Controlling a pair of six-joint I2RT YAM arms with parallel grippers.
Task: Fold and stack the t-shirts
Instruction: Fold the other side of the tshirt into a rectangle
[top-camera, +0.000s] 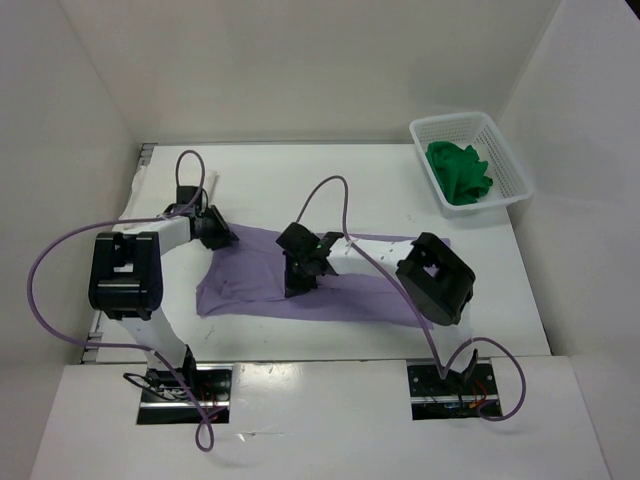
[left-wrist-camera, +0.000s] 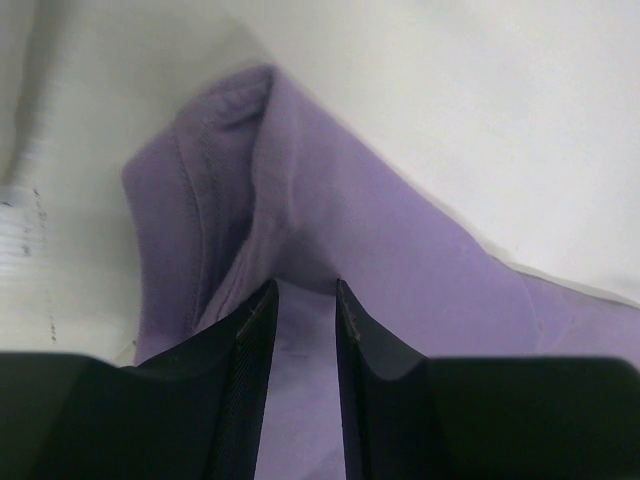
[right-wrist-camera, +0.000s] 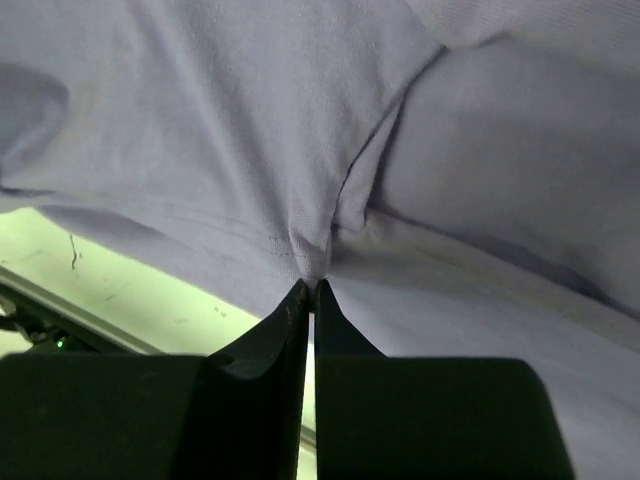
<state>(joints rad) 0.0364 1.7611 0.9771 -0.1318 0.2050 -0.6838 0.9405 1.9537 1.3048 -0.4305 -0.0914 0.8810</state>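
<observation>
lavender t-shirt (top-camera: 372, 297) lay spread on table (top-camera: 300, 180) | left gripper (left-wrist-camera: 303, 292): jaws part-closed, over the shirt's corner | right gripper (right-wrist-camera: 308, 288): jaws nearly shut, pinching a mid-shirt pucker

A white table (top-camera: 400, 190) is enclosed by plain white walls (top-camera: 300, 60) at the back and both sides, in soft, even light.

Left claw (left-wrist-camera: 303, 295) jaws narrowly apart, right claw (right-wrist-camera: 308, 288) pinched tight.
</observation>
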